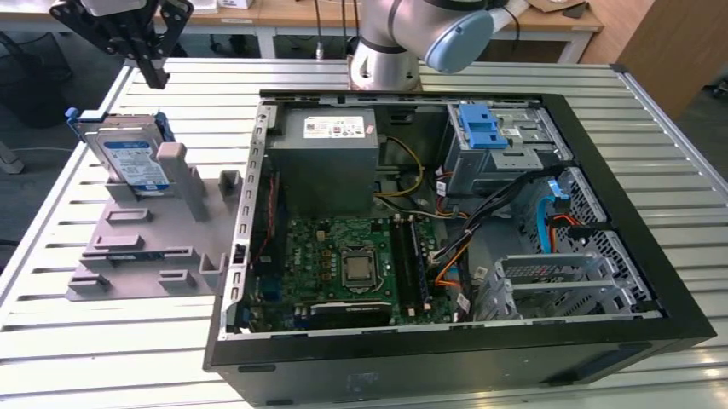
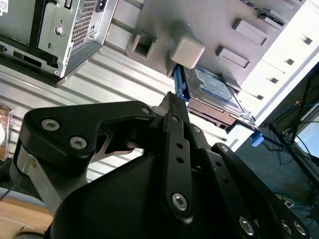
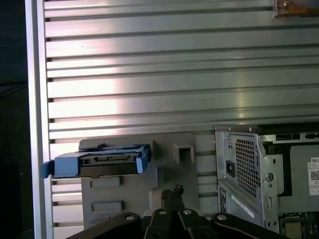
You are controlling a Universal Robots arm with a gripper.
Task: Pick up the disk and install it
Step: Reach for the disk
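Note:
The disk point(image 1: 128, 158) stands on edge in a grey plastic holder point(image 1: 136, 247) at the exterior view's left, its blue-and-white label facing out and blue rails on its sides. My gripper point(image 1: 156, 78) hangs above and a little behind it, fingers pointing down, shut with nothing between them and apart from the disk. In the second wrist view the closed gripper point(image 2: 172, 99) points toward the disk point(image 2: 214, 89). In the first wrist view the gripper point(image 3: 175, 190) sits near the holder point(image 3: 129, 199), with the disk point(image 3: 99, 163) seen edge-on beside it.
An open black computer case point(image 1: 637, 213) lies on the slatted metal table point(image 1: 205, 94). Inside it are a grey power-supply box point(image 1: 330, 145), a motherboard point(image 1: 353, 264), loose cables and a grey drive bay with a blue latch point(image 1: 492, 128). The arm's base point(image 1: 387, 60) stands behind the case.

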